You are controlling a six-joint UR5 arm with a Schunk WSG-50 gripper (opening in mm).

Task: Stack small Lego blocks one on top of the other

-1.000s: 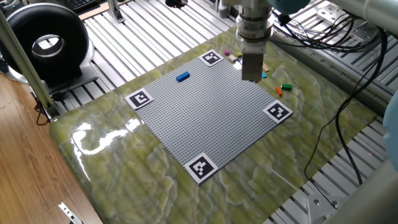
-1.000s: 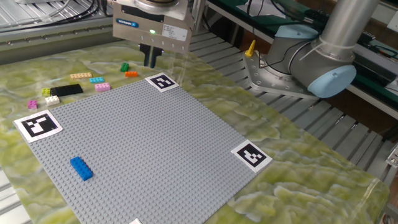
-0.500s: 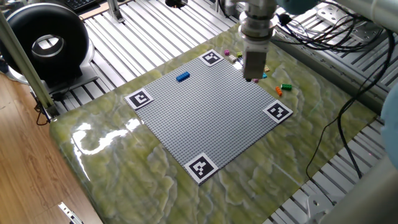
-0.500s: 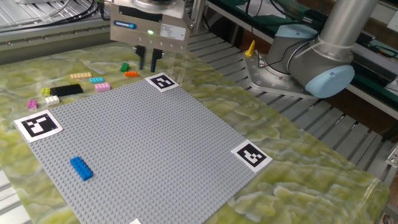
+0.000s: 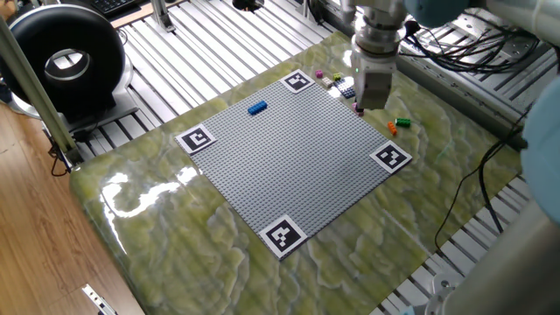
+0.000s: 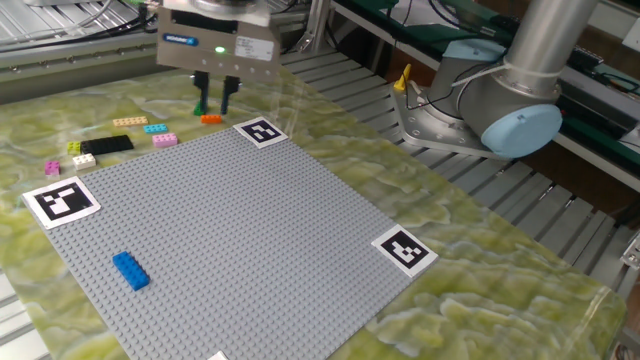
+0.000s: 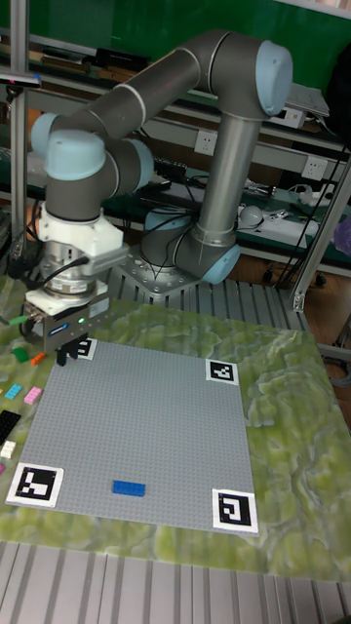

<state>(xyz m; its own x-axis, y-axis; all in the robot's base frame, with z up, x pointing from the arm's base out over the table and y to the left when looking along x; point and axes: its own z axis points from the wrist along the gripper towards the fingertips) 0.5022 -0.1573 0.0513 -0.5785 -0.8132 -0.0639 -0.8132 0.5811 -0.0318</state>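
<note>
While jaws parted and empty, blue brick (image 6: 130, 270) flat on baseplate (image 6: 240, 240), long axis diagonal.

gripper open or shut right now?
Open. In the other fixed view the gripper shows two dark fingers apart with a clear gap and nothing between them, hanging over the orange brick beside the grey baseplate.

Legible markings: none.
The gripper (image 6: 212, 97) body carries a small dark label, too small to read; the baseplate's corner squares (image 6: 61, 201) bear fiducial patterns, not text.
</note>
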